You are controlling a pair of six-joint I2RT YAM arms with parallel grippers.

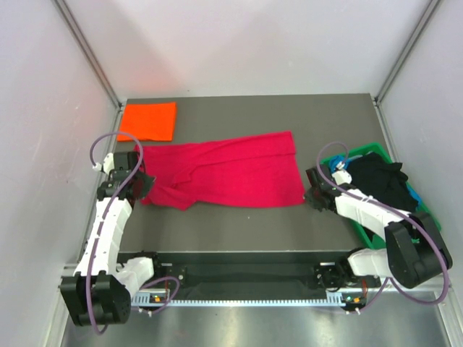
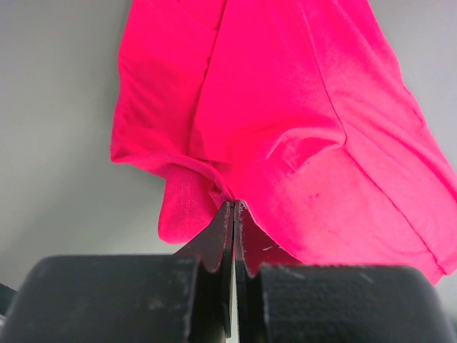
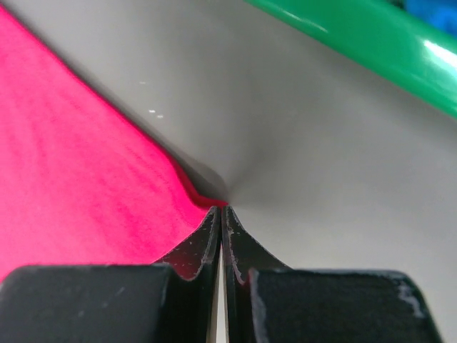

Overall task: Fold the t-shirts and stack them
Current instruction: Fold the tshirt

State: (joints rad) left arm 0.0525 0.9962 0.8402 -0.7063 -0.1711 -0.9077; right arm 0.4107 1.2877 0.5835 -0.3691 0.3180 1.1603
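The crimson-red t-shirt (image 1: pixel 231 173) lies spread across the middle of the table, partly folded. My left gripper (image 1: pixel 147 185) is shut on the shirt's left edge, where the cloth (image 2: pixel 285 121) bunches at the fingertips. My right gripper (image 1: pixel 309 196) is shut on the shirt's near right corner (image 3: pixel 203 193), with the rest of the red cloth (image 3: pixel 64 164) to its left. A folded bright orange t-shirt (image 1: pixel 149 120) lies at the back left. Black (image 1: pixel 376 177) and blue (image 1: pixel 338 166) shirts sit in the green bin.
The green plastic bin (image 1: pixel 362 150) stands at the right side of the table, its rim close beside my right gripper in the right wrist view (image 3: pixel 357 43). White walls enclose the table on three sides.
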